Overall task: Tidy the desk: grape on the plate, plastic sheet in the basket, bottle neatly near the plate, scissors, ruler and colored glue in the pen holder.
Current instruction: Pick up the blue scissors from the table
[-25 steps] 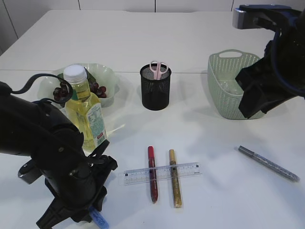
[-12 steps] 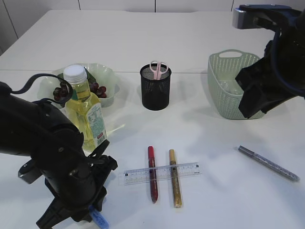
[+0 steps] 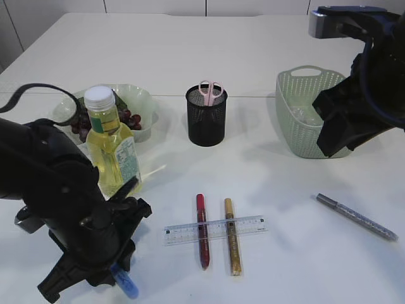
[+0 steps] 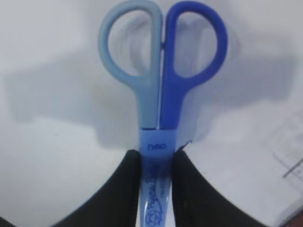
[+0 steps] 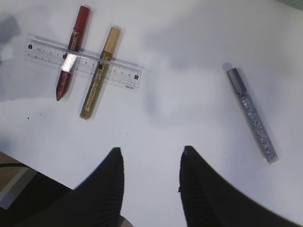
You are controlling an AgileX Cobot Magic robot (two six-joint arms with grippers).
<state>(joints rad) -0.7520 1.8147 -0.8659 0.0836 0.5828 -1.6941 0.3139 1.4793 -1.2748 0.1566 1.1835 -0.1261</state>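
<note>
At the far left of the tabletop (image 3: 190, 50) I see my left tool (image 4: 156, 163) pinching the blue scissors (image 4: 161, 94) by their covered blades, with the two handle loops sticking out at the back. In the outside view only a blue tip pokes out under that arm, low and near the front edge. Just behind it stands the bottle (image 3: 112, 152) of yellow drink, upright, right in front of the plate (image 3: 142, 101) with the grapes (image 3: 130, 118) on it. In the middle is the black pen holder (image 3: 206, 117) with pink scissors (image 3: 211, 90) standing in it. In front of it the clear ruler (image 3: 215, 230) lies across the red glue pen (image 3: 202, 231) and the gold glue pen (image 3: 232, 235). Further right sits the green basket (image 3: 297, 101). The silver glue pen (image 3: 356, 216) lies alone near the right edge. My right tool (image 5: 150, 163) hangs above the tabletop, spread apart and holding nothing.
</note>
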